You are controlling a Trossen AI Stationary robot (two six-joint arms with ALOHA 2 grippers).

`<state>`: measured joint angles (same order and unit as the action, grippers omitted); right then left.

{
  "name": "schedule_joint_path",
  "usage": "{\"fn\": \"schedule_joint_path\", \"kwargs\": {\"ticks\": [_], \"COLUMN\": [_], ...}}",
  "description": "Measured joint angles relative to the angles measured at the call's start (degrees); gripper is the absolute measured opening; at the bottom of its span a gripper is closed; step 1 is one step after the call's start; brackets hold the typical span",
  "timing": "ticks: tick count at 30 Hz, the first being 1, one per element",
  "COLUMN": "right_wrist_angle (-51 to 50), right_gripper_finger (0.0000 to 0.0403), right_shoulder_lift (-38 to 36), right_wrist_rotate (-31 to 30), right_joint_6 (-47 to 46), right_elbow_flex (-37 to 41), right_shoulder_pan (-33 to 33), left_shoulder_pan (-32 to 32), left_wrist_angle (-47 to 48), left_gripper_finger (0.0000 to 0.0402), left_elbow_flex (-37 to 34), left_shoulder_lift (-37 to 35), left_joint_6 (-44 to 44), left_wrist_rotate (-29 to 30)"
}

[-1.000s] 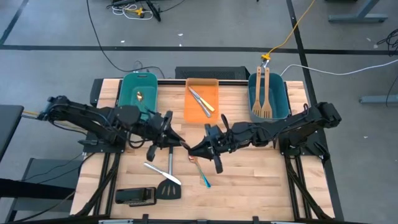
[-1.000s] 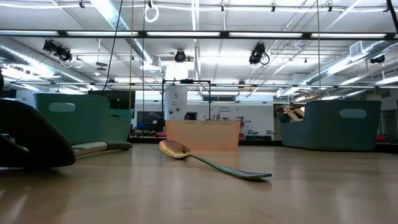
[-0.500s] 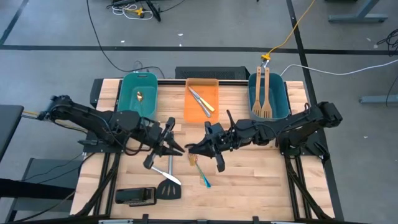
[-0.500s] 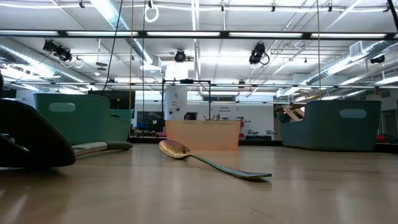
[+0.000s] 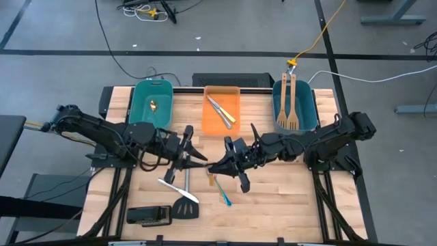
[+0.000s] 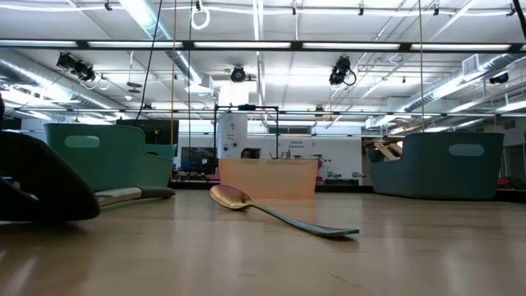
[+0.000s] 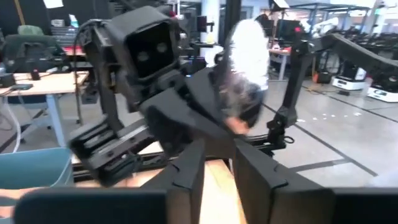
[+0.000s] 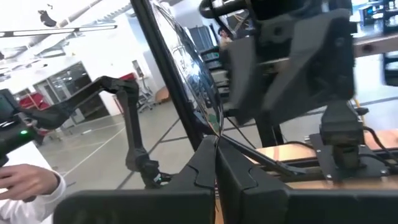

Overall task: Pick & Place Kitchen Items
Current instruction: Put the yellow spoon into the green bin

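From above, both arms reach toward the counter's (image 5: 273,205) middle, the left gripper (image 5: 199,159) and right gripper (image 5: 217,166) nearly tip to tip. In the right wrist view the right gripper's fingers (image 8: 208,168) are clenched flat together; in the left wrist view the left gripper's fingers (image 7: 189,177) stand slightly apart with nothing between them. A teal-handled spoon (image 5: 222,193) lies on the counter just below the right gripper, not held. A black spatula (image 5: 186,205) lies nearer the front edge, below the left gripper, crossed by a silver utensil (image 5: 176,188); a black block (image 5: 148,216) sits beside it at the front. Farther back, the left teal bin (image 5: 151,102) holds a small gold piece, the orange bin (image 5: 222,109) holds silver cutlery (image 5: 220,111), and the right teal bin (image 5: 295,104) holds two wooden spatulas (image 5: 287,102). The low view alone shows a gold spoon (image 6: 271,211) close up, bowl raised, with no arm in sight. No writing can be read.
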<state>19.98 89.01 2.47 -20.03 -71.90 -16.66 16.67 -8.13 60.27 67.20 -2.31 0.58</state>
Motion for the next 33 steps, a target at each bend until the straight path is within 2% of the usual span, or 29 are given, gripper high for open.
{"fn": "schedule_joint_path", "kwargs": {"ticks": [8,12,15,19,29,33], "right_wrist_angle": [-0.4,-0.2,0.1,-0.3,-0.7,-0.8], "right_gripper_finger": [0.0004,0.0004,0.0004,0.0004,0.0004,0.0004], "right_shoulder_lift": [-2.1,-2.7,-2.7,-2.7,-2.7,-2.7], "right_wrist_rotate": [-1.6,-3.5,-3.9,-6.0,-6.1,-6.1], "right_joint_6": [1.4,2.2,2.2,2.1,2.5,2.5], "right_elbow_flex": [0.0,0.0,0.0,0.0,0.0,0.0], "right_shoulder_pan": [0.1,0.1,0.5,0.8,1.5,1.6], "left_shoulder_pan": [0.9,2.1,2.6,2.7,1.7,1.5], "left_wrist_angle": [2.8,2.5,1.9,2.0,-4.6,-4.3], "left_gripper_finger": [0.0175,0.0203,0.0216,0.0224,0.0224,0.0194], "left_elbow_flex": [0.0,0.0,0.0,0.0,0.0,0.0], "left_shoulder_lift": [0.0,0.2,0.9,3.5,9.1,9.5], "left_joint_6": [-2.9,-3.0,-3.0,-2.5,-1.5,-1.8], "left_wrist_rotate": [-1.0,-0.4,2.2,6.7,7.1,7.1]}}
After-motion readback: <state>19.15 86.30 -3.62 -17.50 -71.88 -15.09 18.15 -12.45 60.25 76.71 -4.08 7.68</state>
